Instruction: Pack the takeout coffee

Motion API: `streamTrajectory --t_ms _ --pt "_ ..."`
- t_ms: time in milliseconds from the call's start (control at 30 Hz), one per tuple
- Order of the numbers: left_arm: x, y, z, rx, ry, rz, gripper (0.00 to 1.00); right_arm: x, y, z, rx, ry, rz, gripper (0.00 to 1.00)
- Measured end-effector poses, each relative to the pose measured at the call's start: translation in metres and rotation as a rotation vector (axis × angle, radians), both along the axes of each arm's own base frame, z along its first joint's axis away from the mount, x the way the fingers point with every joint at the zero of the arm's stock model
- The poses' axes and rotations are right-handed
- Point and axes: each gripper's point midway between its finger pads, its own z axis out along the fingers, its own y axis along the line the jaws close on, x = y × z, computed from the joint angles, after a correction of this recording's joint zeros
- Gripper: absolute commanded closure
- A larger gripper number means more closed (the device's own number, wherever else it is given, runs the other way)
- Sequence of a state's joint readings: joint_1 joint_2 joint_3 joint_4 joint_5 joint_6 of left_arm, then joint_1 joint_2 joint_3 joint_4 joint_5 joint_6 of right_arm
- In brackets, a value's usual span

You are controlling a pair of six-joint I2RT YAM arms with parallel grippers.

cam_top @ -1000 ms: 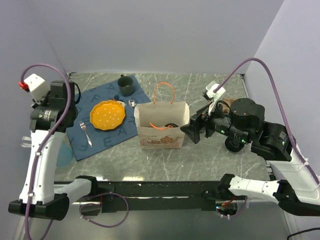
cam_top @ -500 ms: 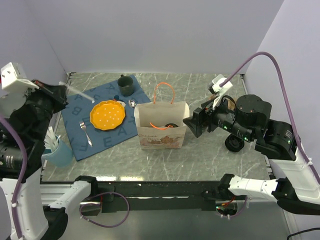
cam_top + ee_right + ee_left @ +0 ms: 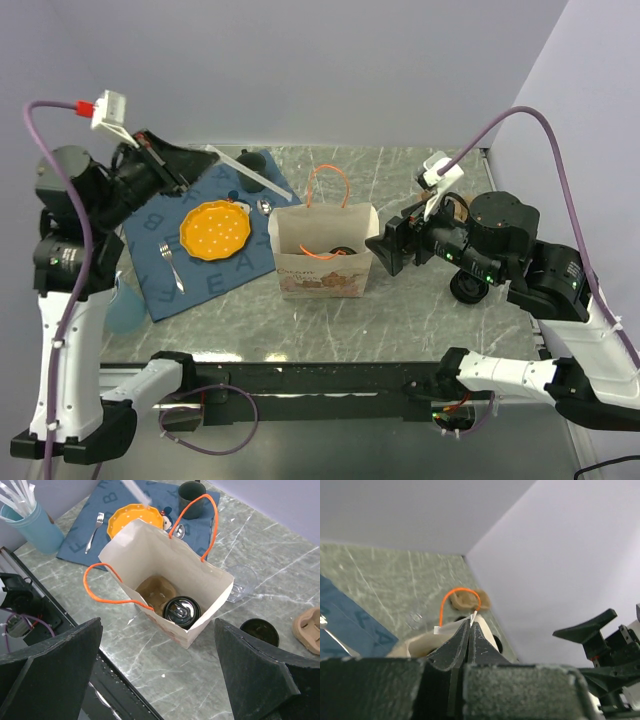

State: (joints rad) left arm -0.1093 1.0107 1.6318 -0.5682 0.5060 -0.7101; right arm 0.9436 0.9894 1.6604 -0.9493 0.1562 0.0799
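Observation:
A paper bag (image 3: 322,262) with orange handles stands mid-table. In the right wrist view the bag (image 3: 150,545) holds a brown pulp tray (image 3: 152,591) with one black-lidded coffee cup (image 3: 182,611) in it. A loose black lid lies on the table right of the bag, and a second pulp tray (image 3: 311,628) lies beyond it. My right gripper (image 3: 385,250) is open and empty, just right of the bag. My left gripper (image 3: 160,165) is raised at the far left and shut on a white straw (image 3: 245,170), whose tip shows between the jaws (image 3: 473,618).
A blue placemat (image 3: 195,275) carries an orange plate (image 3: 215,230), a fork (image 3: 172,266) and a dark green mug (image 3: 192,492). A light blue cup of straws (image 3: 32,527) stands at the table's near left. A clear plastic cup (image 3: 241,582) lies beside the bag.
My left arm has swung up and toward the middle, carrying the straw over the placemat. My right gripper shifted slightly earlier and has since stayed still.

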Motion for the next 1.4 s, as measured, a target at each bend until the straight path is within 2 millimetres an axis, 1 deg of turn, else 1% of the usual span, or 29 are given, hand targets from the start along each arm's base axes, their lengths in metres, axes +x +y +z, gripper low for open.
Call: streamTrajectory --t_ms 100,333,400,433,500,533,567,600,633,700,733,800,833,933,967,1033,1100,1167,1233,1333,1400 --pt "0.001 -0.009 -0.02 -0.033 0.047 -0.056 0.99 0.0 0.0 0.0 0.0 -0.003 -0.002 0.0" --pt "-0.006 -0.029 -0.069 -0.072 0.146 -0.157 0.99 0.001 -0.003 -0.002 -0.004 -0.006 -0.011 0.0" --pt "-0.006 -0.035 -0.079 -0.073 0.171 -0.178 0.98 0.001 -0.003 -0.002 -0.003 -0.007 -0.012 0.0" --pt "-0.005 -0.038 -0.085 -0.071 0.186 -0.186 0.85 0.001 -0.004 -0.002 -0.004 -0.007 -0.014 0.0" --pt "-0.003 -0.042 -0.093 -0.066 0.21 -0.2 0.72 0.0 -0.004 -0.004 -0.007 -0.004 -0.014 0.0" --pt "-0.002 -0.043 -0.095 -0.059 0.214 -0.203 0.56 0.0 -0.004 -0.005 -0.008 -0.003 -0.015 0.0" --pt "0.0 -0.045 -0.098 -0.053 0.222 -0.206 0.46 0.0 -0.004 -0.005 -0.008 -0.003 -0.014 0.0" --pt "0.003 -0.045 -0.102 -0.043 0.228 -0.207 0.38 0.0 -0.004 -0.005 -0.008 -0.002 -0.015 0.0" --pt "0.005 -0.045 -0.106 -0.031 0.242 -0.204 0.31 0.0 -0.004 -0.005 -0.007 0.0 -0.015 0.0" --pt "0.012 -0.045 -0.109 -0.007 0.258 -0.194 0.23 0.0 -0.004 -0.006 -0.009 0.002 -0.015 0.0" --pt "0.014 -0.044 -0.11 0.008 0.265 -0.187 0.16 0.0 -0.004 -0.006 -0.011 0.005 -0.016 0.0" --pt "0.018 -0.042 -0.105 0.033 0.256 -0.173 0.09 0.0 -0.004 -0.008 -0.015 0.015 -0.018 0.0" --pt "0.019 -0.04 -0.1 0.052 0.246 -0.166 0.01 0.0 -0.003 -0.008 -0.015 0.02 -0.019 0.0" --pt "0.019 -0.036 -0.085 0.089 0.2 -0.151 0.01 0.002 0.0 -0.008 -0.007 0.043 -0.027 0.0" --pt "0.018 -0.035 -0.081 0.098 0.185 -0.149 0.03 0.002 0.001 -0.009 -0.005 0.06 -0.033 0.0" --pt "0.016 -0.033 -0.077 0.116 0.163 -0.145 0.03 0.002 0.003 -0.012 -0.006 0.091 -0.045 0.0" --pt "0.015 -0.032 -0.076 0.13 0.151 -0.143 0.03 0.003 0.005 -0.015 -0.007 0.124 -0.059 0.0" --pt "0.014 -0.032 -0.081 0.139 0.152 -0.144 0.03 0.002 0.007 -0.017 0.001 0.159 -0.073 0.0" --pt "0.012 -0.031 -0.093 0.148 0.167 -0.148 0.03 0.002 0.009 -0.017 0.02 0.197 -0.09 0.0" --pt "0.002 -0.029 -0.11 0.154 0.191 -0.151 0.03 0.0 0.012 -0.013 0.068 0.247 -0.117 0.0" --pt "-0.008 -0.027 -0.117 0.151 0.193 -0.15 0.03 -0.001 0.014 -0.009 0.119 0.286 -0.142 0.0"
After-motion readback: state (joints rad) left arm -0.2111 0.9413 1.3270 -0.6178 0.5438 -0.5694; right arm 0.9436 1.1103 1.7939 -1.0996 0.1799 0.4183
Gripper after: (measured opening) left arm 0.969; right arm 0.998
